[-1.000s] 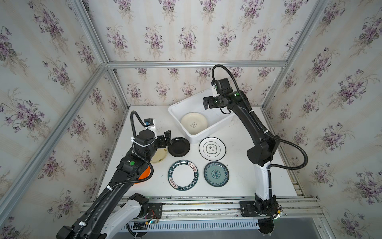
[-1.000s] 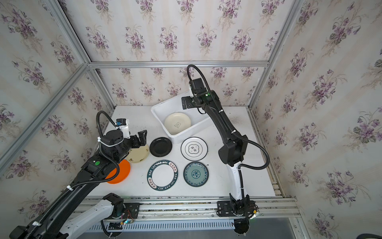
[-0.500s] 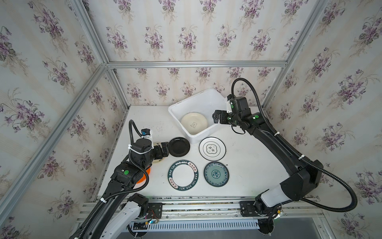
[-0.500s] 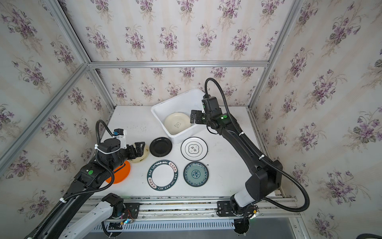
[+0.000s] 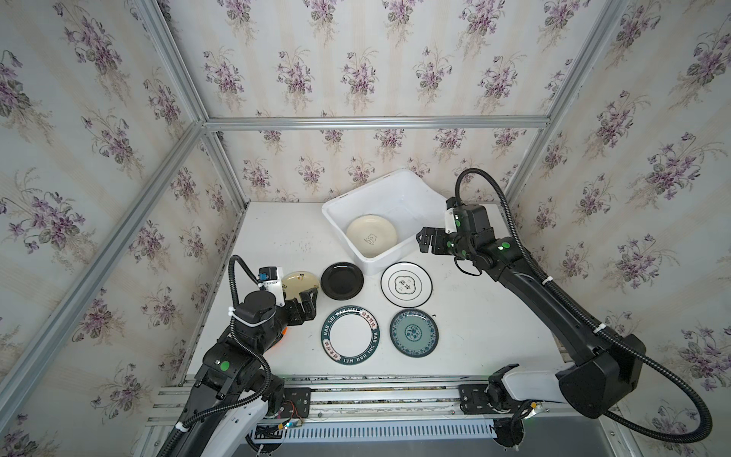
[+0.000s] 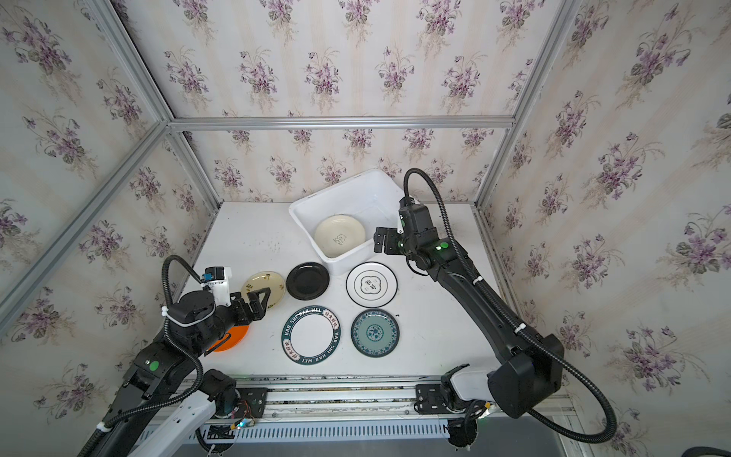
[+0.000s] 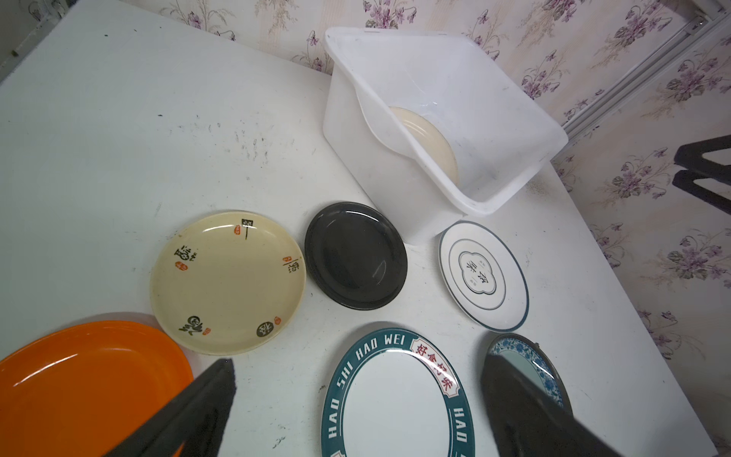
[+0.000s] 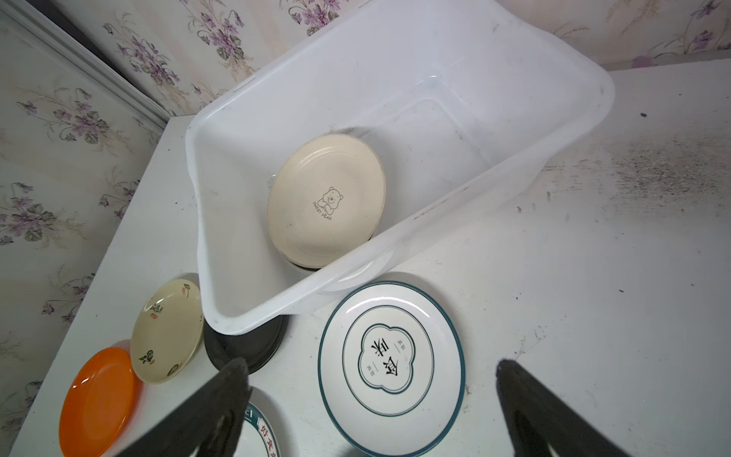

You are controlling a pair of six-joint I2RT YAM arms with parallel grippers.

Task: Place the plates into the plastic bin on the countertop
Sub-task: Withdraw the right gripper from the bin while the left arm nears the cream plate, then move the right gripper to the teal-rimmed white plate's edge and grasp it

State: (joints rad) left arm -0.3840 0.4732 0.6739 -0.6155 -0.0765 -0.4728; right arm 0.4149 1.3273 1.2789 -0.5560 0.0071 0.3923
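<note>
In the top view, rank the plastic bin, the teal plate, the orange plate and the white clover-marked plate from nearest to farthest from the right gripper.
1. plastic bin, right beside the right gripper, at the back.
2. white clover-marked plate, just in front of the bin.
3. teal plate, front middle.
4. orange plate, far left, partly hidden.

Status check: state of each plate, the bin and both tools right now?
plastic bin: upright, plates inside
bear plate: in bin, topmost
cream calligraphy plate: flat on countertop
black plate: flat on countertop
white plate: flat on countertop
lettered plate: flat on countertop
teal plate: flat on countertop
orange plate: flat on countertop
left tool: open, empty
right tool: open, empty
</note>
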